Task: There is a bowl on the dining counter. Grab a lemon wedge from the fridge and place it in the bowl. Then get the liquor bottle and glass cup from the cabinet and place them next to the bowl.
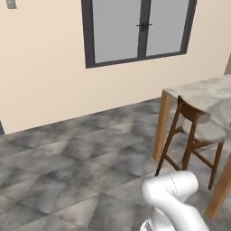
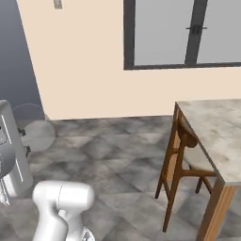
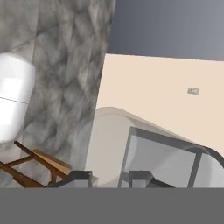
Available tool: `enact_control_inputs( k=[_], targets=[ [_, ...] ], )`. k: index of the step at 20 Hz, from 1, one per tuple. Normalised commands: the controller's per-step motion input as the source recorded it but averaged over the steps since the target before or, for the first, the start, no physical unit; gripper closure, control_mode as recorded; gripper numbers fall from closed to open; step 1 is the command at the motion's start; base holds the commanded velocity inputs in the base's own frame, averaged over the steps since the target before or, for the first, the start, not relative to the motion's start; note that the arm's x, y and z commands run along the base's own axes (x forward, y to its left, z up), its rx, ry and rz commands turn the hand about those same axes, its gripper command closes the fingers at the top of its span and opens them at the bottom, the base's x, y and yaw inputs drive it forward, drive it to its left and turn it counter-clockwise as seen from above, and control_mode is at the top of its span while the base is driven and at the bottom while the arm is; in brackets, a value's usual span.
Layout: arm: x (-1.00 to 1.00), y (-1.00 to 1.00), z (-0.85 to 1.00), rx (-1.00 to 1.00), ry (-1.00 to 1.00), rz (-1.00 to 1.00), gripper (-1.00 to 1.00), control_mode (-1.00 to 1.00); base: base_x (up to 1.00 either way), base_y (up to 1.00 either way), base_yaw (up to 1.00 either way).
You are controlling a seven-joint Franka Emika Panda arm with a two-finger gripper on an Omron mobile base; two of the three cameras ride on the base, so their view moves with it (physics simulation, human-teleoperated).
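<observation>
The white arm (image 1: pixel 173 198) rises from the near edge of the floor. In the right base view it bends off to the left, where its pincer (image 2: pixel 24 141) hangs above the grey marbled floor tiles (image 1: pixel 67 158). A short, clear, cylindrical glass cup (image 2: pixel 35 127) sits at the pincer's tips as a faint, see-through disc against the tiles and the wall.

From the hand view, the pincer (image 3: pixel 109 178) stands at a narrow gap, its two dark tips either side of the base of the glass cup (image 3: pixel 113 140). It looks to be holding the glass, whose curved wall bends the window and wall behind it.

The task's cup is therefore up in the air on the left, well apart from the rectangular counter with a beige marbled stone top and light wooden legs (image 1: pixel 203 92), which stands to the right. A dark brown wooden stool with a pale seat (image 1: pixel 194 131) is tucked against the counter's left edge.

The far side of the room is a cream wall with a large dark-framed window (image 1: pixel 135 31) and a small grey wall plate (image 2: pixel 58 4) high up. At the far left of the right base view a dark slate-grey panel (image 2: pixel 14 47) rises beside the wall; I cannot tell what it belongs to.
</observation>
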Motion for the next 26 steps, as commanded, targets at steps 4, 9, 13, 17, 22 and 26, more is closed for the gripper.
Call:
enact_control_inputs(
  k=[4,9,13,17,22,26],
  targets=[
    [0.0,0.0,0.0,0.0,0.0,0.0,1.0,1.0,0.17,-1.0,-0.02],
    [0.0,0.0,0.0,0.0,0.0,0.0,1.0,1.0,0.04,-1.0,0.0],
    [0.0,0.0,0.0,0.0,0.0,0.0,1.0,1.0,0.0,-1.0,0.0],
    [0.0,0.0,0.0,0.0,0.0,0.0,1.0,1.0,0.0,-1.0,0.0],
    [0.0,0.0,0.0,0.0,0.0,0.0,1.0,1.0,-0.05,-1.0,0.0],
    [0.0,0.0,0.0,0.0,0.0,0.0,1.0,1.0,-0.11,-1.0,0.0]
  ],
)
